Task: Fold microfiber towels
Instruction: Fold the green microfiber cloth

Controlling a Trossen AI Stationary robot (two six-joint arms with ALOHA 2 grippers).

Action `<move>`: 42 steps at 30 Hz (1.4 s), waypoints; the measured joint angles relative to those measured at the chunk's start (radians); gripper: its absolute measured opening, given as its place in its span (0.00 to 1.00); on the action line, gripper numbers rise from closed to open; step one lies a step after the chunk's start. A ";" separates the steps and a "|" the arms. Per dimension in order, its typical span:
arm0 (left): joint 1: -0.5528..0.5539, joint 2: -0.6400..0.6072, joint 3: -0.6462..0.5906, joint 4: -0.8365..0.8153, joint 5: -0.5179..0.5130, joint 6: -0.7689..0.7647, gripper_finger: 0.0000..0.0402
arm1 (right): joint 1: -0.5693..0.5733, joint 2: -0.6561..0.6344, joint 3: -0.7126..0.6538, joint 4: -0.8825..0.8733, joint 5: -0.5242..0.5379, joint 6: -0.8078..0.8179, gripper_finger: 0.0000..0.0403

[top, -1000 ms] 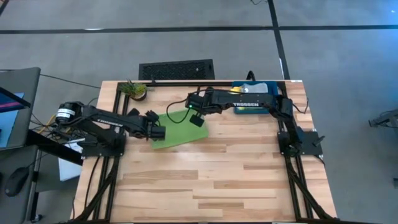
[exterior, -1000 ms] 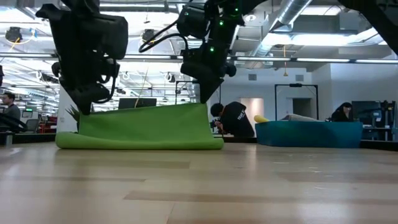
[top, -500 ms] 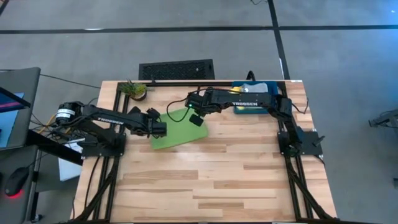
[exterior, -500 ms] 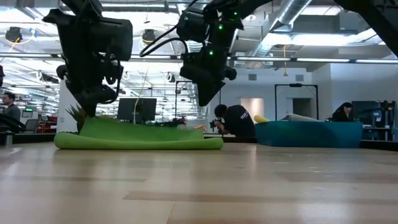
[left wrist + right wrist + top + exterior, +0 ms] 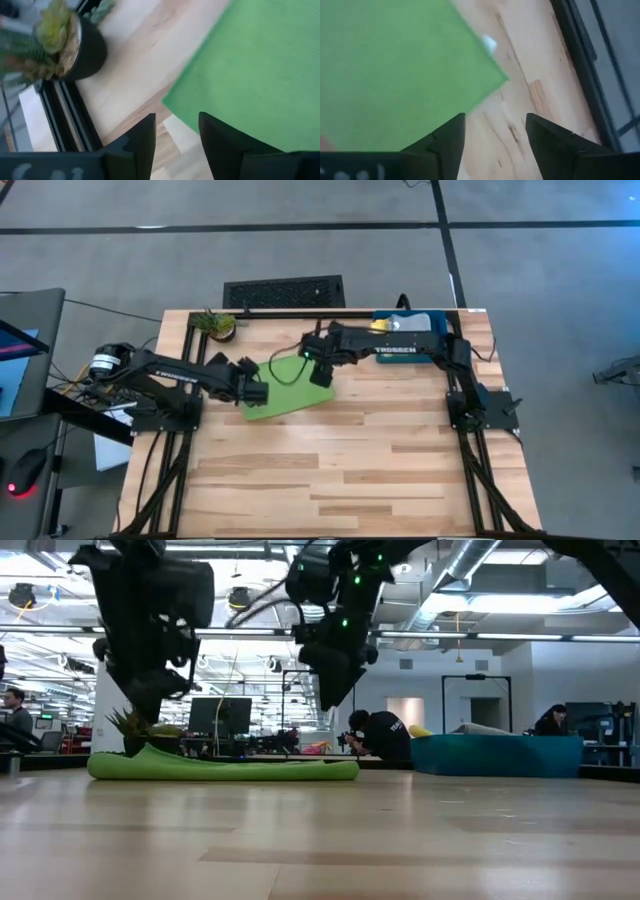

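table [image 5: 340, 470]: light wood planks | potted plant [image 5: 216, 325]: dark pot, far left corner of the table, also in left wrist view [image 5: 60, 42] | bin [image 5: 405, 330]: dark teal-blue, far right corner, seen in low view [image 5: 497, 754] | floor vent [image 5: 283, 291]: black grille, beyond table | person [image 5: 378, 735]: dark top, bent over, in room behind
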 joint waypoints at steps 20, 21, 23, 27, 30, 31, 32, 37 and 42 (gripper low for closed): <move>-0.699 0.018 0.034 0.043 0.091 -0.118 0.35 | 0.255 -0.256 0.001 -0.185 -0.033 0.055 0.58; -0.707 0.029 0.032 0.053 0.079 -0.111 0.35 | 0.264 -0.270 0.001 -0.182 -0.033 0.058 0.58; -0.724 0.047 0.020 0.072 0.046 -0.095 0.35 | 0.283 -0.293 0.001 -0.165 -0.033 0.065 0.58; -0.726 0.108 0.000 0.083 -0.007 -0.094 0.35 | 0.320 -0.322 0.001 -0.131 -0.033 0.066 0.58; -0.714 0.157 -0.001 0.086 -0.035 -0.073 0.35 | 0.344 -0.334 0.001 -0.122 -0.032 0.075 0.58; -0.712 0.172 -0.001 0.086 -0.045 -0.061 0.35 | 0.351 -0.333 0.001 -0.112 -0.032 0.081 0.58; -0.708 0.188 -0.001 0.086 -0.056 -0.057 0.35 | 0.357 -0.332 0.001 -0.112 -0.032 0.087 0.58; -0.691 0.272 -0.001 0.116 -0.084 -0.054 0.35 | 0.373 -0.325 0.002 -0.101 -0.030 0.094 0.58; -0.684 0.346 -0.001 0.133 -0.084 -0.050 0.35 | 0.377 -0.324 0.001 -0.112 -0.030 0.111 0.58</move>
